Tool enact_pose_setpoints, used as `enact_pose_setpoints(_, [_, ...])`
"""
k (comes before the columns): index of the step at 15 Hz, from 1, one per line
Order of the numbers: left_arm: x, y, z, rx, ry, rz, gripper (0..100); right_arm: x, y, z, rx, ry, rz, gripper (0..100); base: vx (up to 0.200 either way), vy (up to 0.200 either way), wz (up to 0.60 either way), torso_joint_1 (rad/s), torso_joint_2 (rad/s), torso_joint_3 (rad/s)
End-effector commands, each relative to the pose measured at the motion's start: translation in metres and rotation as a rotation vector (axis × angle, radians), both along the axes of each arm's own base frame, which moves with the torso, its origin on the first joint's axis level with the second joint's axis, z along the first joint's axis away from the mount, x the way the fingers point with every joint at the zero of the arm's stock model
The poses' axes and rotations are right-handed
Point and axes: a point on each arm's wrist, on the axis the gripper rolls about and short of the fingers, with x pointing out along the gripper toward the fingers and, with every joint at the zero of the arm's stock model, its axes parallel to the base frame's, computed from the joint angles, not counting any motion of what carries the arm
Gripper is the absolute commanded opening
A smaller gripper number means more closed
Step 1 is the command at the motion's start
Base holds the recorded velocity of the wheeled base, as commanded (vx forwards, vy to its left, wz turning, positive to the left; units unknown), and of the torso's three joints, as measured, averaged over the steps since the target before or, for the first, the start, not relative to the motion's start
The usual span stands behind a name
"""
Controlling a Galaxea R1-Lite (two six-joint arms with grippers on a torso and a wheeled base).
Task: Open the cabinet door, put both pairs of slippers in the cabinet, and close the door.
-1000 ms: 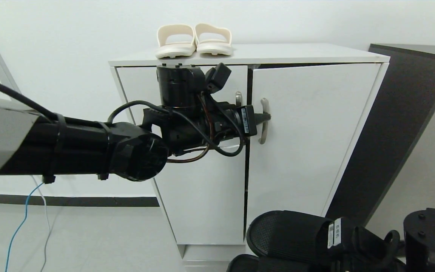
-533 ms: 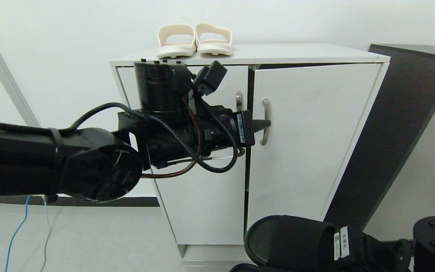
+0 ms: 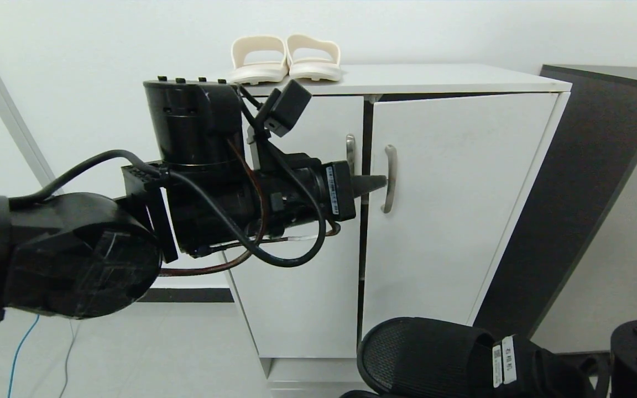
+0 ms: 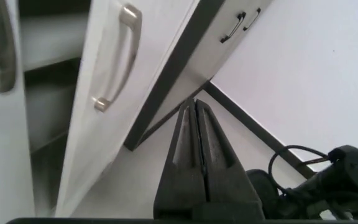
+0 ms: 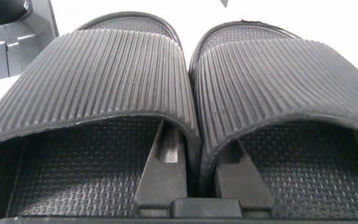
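The left pincer (image 3: 375,182) by the handle (image 3: 389,178), black slippers (image 5: 185,81) in the right pincer (image 5: 194,171)

The left pincer's tips are pressed together on nothing, just beside the metal handle of the cabinet (image 3: 434,77) door (image 3: 451,210), which is open a crack. The right pincer is clamped on two black slippers where their inner sides meet. Two cream slippers (image 3: 285,58) sit on the cabinet top. That makes two pairs, two doors and two handles. The slippers look light, soft and bendy, so the middle seems the best hold. The door looks stiff, so pull it by the handle.
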Motion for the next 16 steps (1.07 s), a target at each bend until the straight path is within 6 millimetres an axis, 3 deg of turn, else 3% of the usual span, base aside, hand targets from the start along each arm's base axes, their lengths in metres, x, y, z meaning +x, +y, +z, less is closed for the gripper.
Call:
enact_pose_setpoints(1, [0.019,0.003,0.002,-0.032,-0.018,0.042,0,0.000,0.000,0.000,-0.001,-0.001,0.002,0,0.000,0.000,0.00,0.000,0.00,0.000])
enact_pose_setpoints(6, [0.074,-0.003,-0.011,-0.086,-0.005,0.116,0,-0.001,0.000,0.000,0.001,-0.004,0.004,0,0.000,0.000,0.00,0.000,0.00,0.000])
enact_pose_setpoints(9, [0.094,-0.009,-0.013,-0.095,-0.019,0.133,0,-0.001,0.000,0.000,0.000,-0.003,0.004,0,0.000,0.000,0.00,0.000,0.00,0.000])
enact_pose_setpoints(12, [0.103,-0.014,-0.015,-0.097,-0.021,0.132,0,-0.001,0.000,-0.001,-0.005,0.001,0.005,0,0.000,0.000,0.00,0.000,0.00,0.000])
enact_pose_setpoints(16, [0.101,-0.019,-0.013,-0.101,-0.027,0.118,0,-0.004,0.001,-0.003,-0.014,0.007,0.019,0,-0.050,0.000,0.00,0.001,0.00,0.001])
